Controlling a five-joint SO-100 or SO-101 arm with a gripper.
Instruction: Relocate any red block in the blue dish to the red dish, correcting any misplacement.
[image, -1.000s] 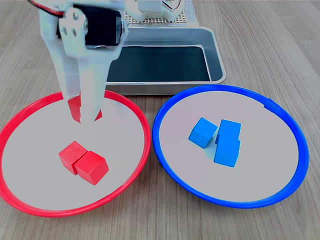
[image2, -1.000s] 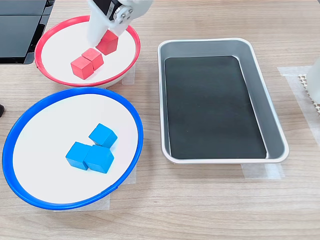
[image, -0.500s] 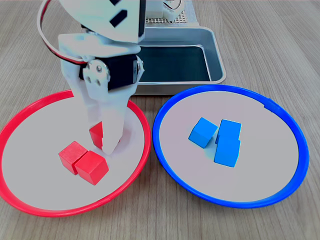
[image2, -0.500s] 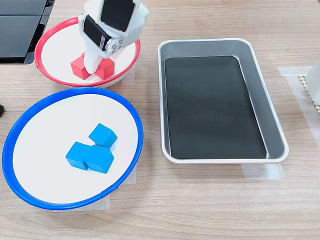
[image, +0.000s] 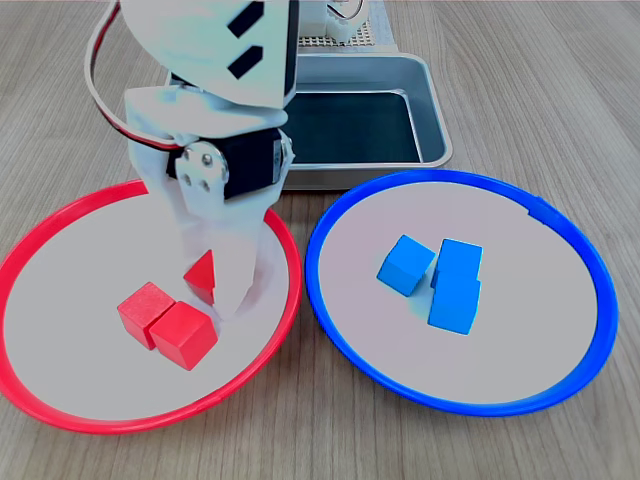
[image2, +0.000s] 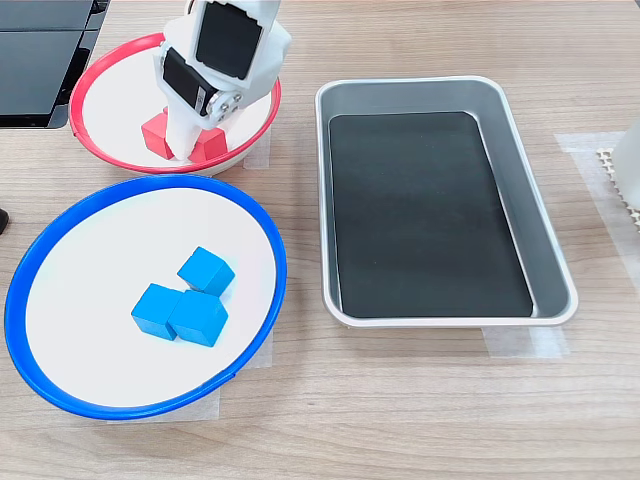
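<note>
My gripper (image: 214, 292) reaches down into the red dish (image: 80, 260), shut on a red block (image: 203, 275) that sits tilted between the fingers, low over the dish floor. Two more red cubes (image: 183, 335) lie touching each other just to the first exterior view's left of it. In the second exterior view the arm covers much of the red dish (image2: 115, 95), and the gripper (image2: 188, 150) shows red cubes (image2: 155, 135) on either side. The blue dish (image: 520, 330) (image2: 90, 250) holds only three blue cubes (image: 405, 265) (image2: 190, 305) clustered near its middle.
A rectangular metal tray (image: 435, 110) (image2: 430, 200) with a dark floor stands behind the two dishes in the first exterior view. The dishes sit side by side, almost rim to rim, on a wooden table. A dark panel (image2: 40, 50) lies beyond the red dish.
The gripper has come down and forward into the red dish with the red block, from near the far rim to beside the two resting red cubes.
</note>
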